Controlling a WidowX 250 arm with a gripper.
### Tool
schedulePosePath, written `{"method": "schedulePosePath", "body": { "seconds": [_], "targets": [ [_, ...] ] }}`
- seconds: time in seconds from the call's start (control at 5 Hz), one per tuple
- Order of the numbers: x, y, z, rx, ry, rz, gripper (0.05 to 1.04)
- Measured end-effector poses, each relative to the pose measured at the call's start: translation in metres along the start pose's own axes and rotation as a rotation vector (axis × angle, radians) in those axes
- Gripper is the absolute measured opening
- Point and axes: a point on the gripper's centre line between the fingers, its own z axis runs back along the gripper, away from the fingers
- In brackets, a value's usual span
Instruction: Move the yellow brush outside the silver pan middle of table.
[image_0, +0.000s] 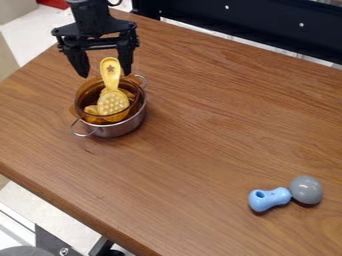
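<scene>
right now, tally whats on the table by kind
silver pan: 1
amber pot: 1
yellow brush: 1
light blue piece: 1
grey rounded piece: 1
total: 5, leaving out more yellow under the brush, too unclear to count

Spread gripper (105, 74) near yellow brush (113, 102)

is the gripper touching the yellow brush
Cannot tell. In the camera view, the open gripper seems to straddle the yellow brush, one jaw too near to show contact or gap.
</scene>
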Motion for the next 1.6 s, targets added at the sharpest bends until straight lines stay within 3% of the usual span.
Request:
{"method": "schedulePosePath", "body": {
  "seconds": [0.6,1.4,1.6],
  "targets": [
    [-0.004,0.002,-0.026,0.044,0.022,-0.027,1.000],
    [-0.006,-0.001,-0.035,0.067,0.000,0.001,0.972],
    [-0.008,-0.001,-0.039,0.070,0.019,0.005,0.707]
  ]
}}
